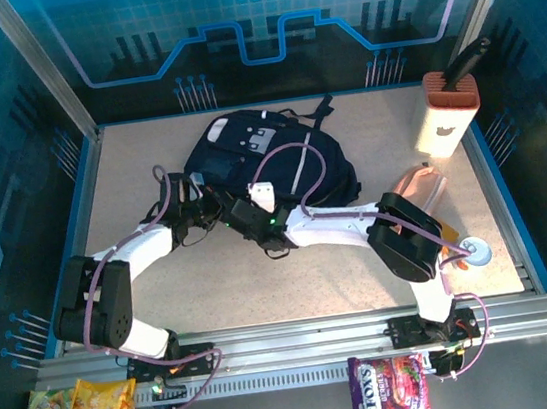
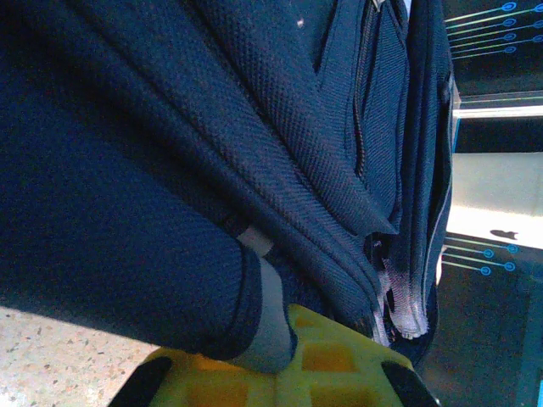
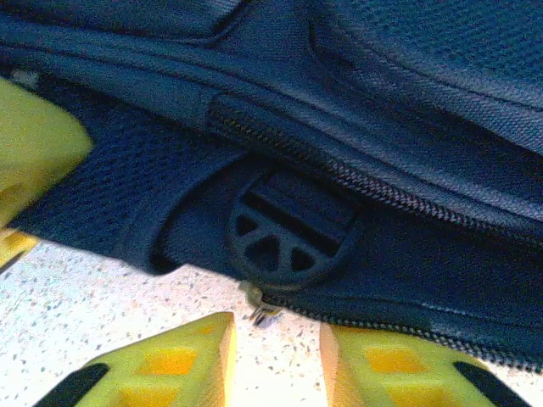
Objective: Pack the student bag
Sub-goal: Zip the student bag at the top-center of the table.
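My left gripper [image 2: 271, 360] pinches the student bag [image 1: 268, 160] by the far edge of the tabletop [image 1: 215, 293], while my right gripper [image 3: 276, 326], jaws parted, could close short of the zipper pull [image 3: 263, 312].

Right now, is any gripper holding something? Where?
The left gripper pinches the dark navy fabric backpack by a grey-edged fold; the right gripper holds nothing.

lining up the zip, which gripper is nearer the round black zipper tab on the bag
Right. The right gripper has its jaws open just below the zipper tab. The left gripper is further left along the near edge of the student bag, shut on its fabric.
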Robot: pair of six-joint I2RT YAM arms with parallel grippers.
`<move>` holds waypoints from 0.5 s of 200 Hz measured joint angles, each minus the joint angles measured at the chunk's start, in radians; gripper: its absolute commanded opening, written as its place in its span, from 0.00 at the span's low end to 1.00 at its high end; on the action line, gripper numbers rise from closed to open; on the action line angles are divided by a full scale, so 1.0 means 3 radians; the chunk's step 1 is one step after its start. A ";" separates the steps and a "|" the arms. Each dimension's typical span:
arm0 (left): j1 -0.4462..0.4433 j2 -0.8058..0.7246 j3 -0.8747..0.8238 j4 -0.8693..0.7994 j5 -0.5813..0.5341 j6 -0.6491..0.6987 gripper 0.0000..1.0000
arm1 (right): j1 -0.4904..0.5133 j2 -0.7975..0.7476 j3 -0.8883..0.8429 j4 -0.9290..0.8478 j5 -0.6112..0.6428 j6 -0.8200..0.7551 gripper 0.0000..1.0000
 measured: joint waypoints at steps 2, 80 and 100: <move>0.0000 0.0000 0.0000 0.0000 0.0000 0.0000 0.00 | -0.0004 0.0005 0.0000 0.0001 -0.0001 -0.0001 0.29; 0.0000 0.0000 0.0000 0.0001 0.0001 0.0000 0.00 | -0.0069 0.0195 0.0207 -0.0108 -0.0020 -0.0146 0.14; 0.0000 0.0000 0.0000 0.0001 0.0004 0.0000 0.00 | -0.0069 0.0195 0.0214 -0.0130 -0.0020 -0.0149 0.12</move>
